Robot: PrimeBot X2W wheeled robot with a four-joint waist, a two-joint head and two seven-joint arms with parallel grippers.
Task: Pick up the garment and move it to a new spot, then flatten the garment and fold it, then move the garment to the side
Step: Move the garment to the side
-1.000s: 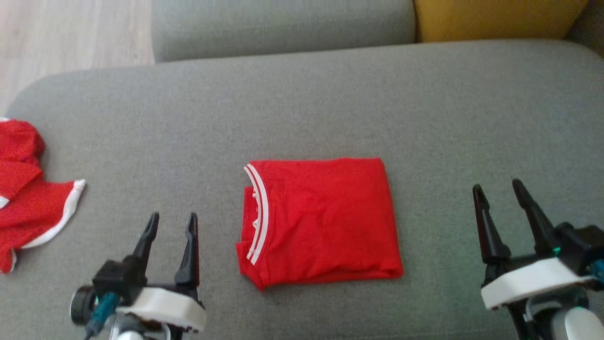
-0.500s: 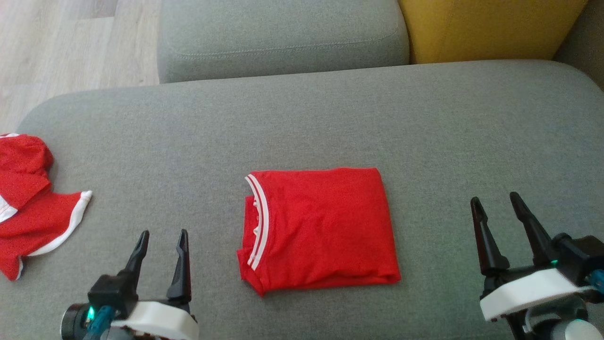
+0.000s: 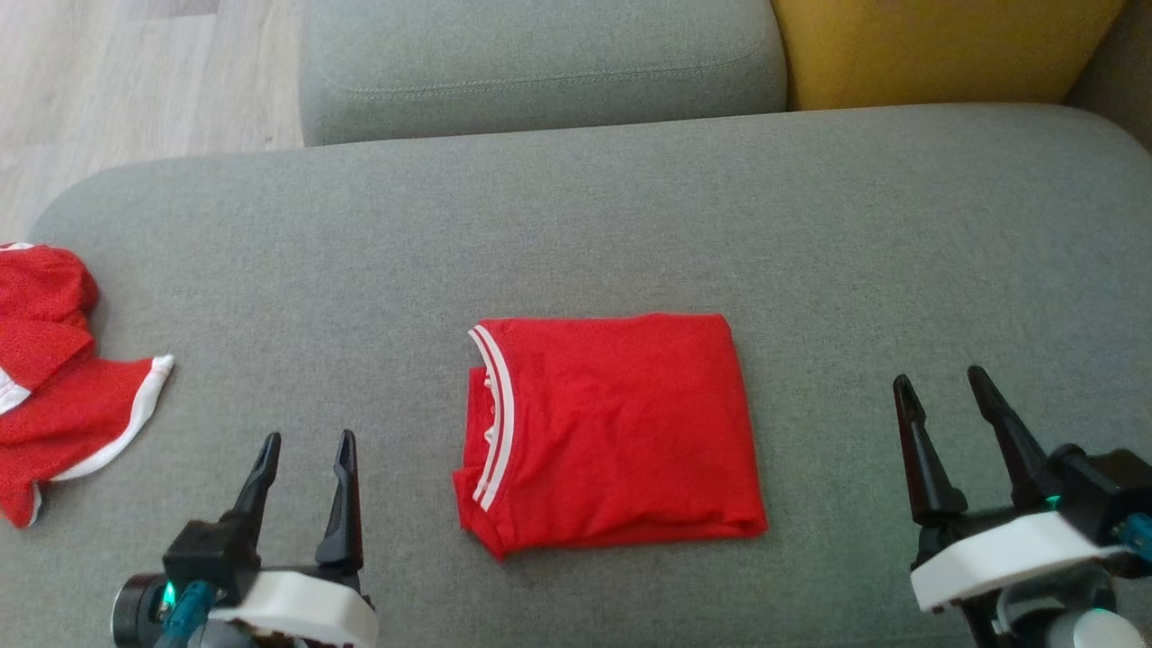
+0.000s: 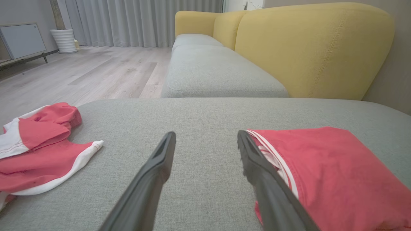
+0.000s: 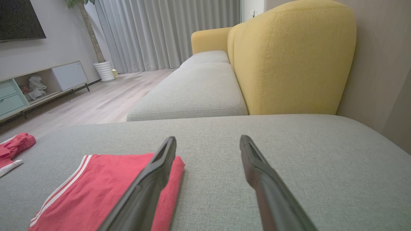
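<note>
Grey sofa seat: one, work surface.
Red garments: two.
Folded red T-shirt lies flat at seat centre. Near-square, long axis left–right. White-striped collar points toward robot's left.
Crumpled red garment at seat's left edge, well apart from T-shirt.
Grippers: two. Left gripper and right gripper flank T-shirt. Fingers of both spread, grasping nothing, clear of cloth.
</note>
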